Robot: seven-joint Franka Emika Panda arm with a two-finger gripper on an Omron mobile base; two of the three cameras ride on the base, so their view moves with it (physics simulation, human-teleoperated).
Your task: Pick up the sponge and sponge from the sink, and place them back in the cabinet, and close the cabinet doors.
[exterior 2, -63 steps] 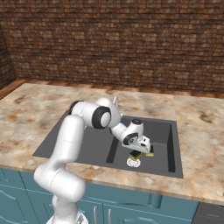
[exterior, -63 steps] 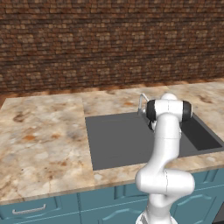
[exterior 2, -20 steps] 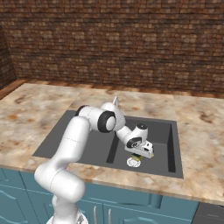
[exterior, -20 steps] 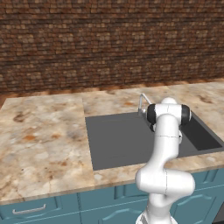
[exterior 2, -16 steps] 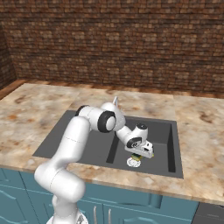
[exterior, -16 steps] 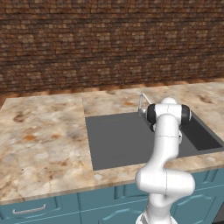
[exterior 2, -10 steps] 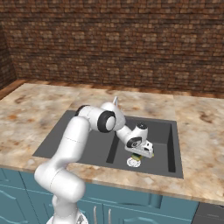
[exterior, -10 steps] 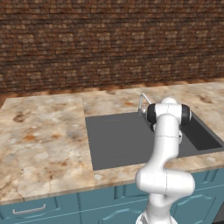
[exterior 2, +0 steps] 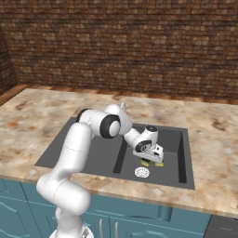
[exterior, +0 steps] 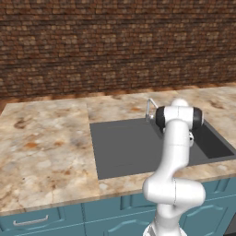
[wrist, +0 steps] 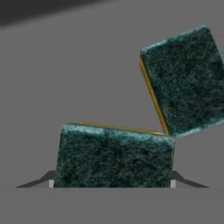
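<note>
Since a moment ago your two-finger gripper (wrist: 112, 183) has begun to rise in the dark grey sink (exterior 2: 183, 153), fingertips now clamped against the near green-faced yellow sponge (wrist: 113, 157), its twin (wrist: 186, 81) lying apart on the sink floor.

Near sponge (wrist: 113, 156) betw. fingertips (wrist: 49, 180), far sponge (wrist: 186, 80) apart from it, sink floor (wrist: 74, 70).

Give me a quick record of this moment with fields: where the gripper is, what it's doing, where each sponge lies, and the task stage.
gripper position: gripper low in the sink, beside the drain
gripper action: fingers flank the near sponge, one at each end
far sponge: far sponge on the sink floor, green face up, its corner overlapped in view by the raised near one
task stage: first pickup; near sponge just being lifted
</note>
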